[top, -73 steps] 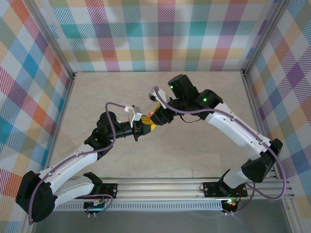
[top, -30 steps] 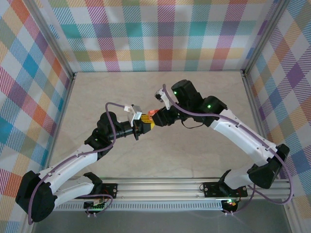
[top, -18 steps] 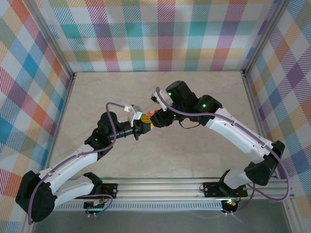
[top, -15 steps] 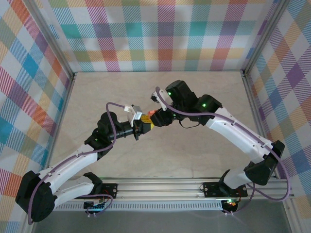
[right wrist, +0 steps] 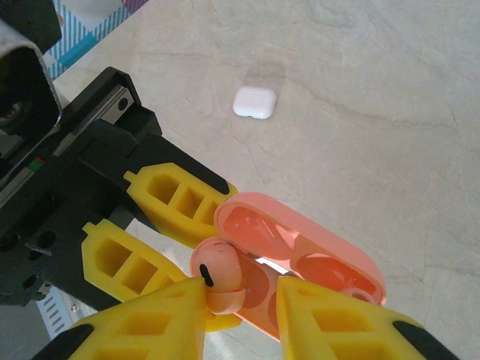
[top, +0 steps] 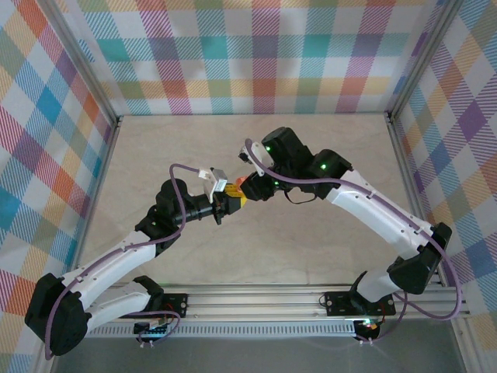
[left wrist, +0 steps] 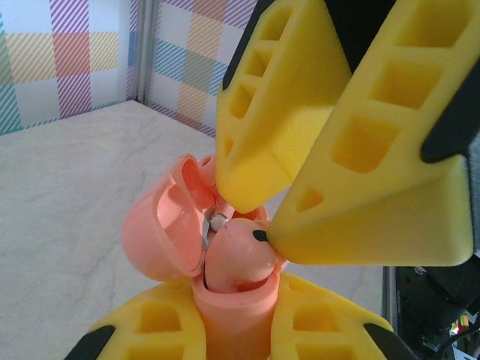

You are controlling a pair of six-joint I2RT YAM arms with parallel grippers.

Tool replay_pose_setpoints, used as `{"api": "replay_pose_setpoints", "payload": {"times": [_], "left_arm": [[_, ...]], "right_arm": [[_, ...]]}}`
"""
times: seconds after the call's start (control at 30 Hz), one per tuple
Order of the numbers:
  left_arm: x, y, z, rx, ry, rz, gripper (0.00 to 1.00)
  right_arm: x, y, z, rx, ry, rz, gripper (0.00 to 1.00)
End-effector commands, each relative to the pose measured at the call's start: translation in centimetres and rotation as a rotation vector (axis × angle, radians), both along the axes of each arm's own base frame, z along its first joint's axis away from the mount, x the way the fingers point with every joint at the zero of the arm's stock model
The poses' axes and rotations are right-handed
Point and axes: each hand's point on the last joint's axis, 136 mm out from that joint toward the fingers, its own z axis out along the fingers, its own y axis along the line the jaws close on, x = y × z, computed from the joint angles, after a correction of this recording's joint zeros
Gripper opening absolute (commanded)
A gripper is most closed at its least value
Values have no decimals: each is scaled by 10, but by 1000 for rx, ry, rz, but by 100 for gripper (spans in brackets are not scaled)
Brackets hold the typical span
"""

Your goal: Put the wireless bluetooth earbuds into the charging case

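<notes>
Pink charging case [left wrist: 234, 319], lid open, is clamped in the left claw [left wrist: 236, 334] above the worktop [right wrist: 390, 90] middle. Right claw [right wrist: 240, 300] straddles a pink earbud [right wrist: 217, 274] at the case's mouth, touching one finger; whether it grips, can't tell. White case [right wrist: 254, 102] lies shut on the worktop.

No readable text, label or number appears anywhere.

Bottom of pink case [left wrist: 234, 322] off-frame
</notes>
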Motion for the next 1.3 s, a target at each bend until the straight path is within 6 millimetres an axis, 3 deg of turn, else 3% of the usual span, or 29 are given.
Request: {"api": "replay_pose_setpoints", "payload": {"times": [0.0,0.27,0.57,0.97,1.27], "left_arm": [[-7,-3,29,-50,-81,-28,0],[-10,-4,30,-56,-84,-45,0],[-12,-4,30,-63,-86,-55,0],[-18,-2,33,-75,-104,-69,0],[-19,-1,33,-75,-107,-66,0]], "right_arm": [[1,1,6,-12,-35,16,29],[2,6,8,-18,-73,71,24],[-5,10,9,-40,-104,176,26],[-1,2,6,-104,-167,203,26],[3,1,18,-79,-190,176,41]]}}
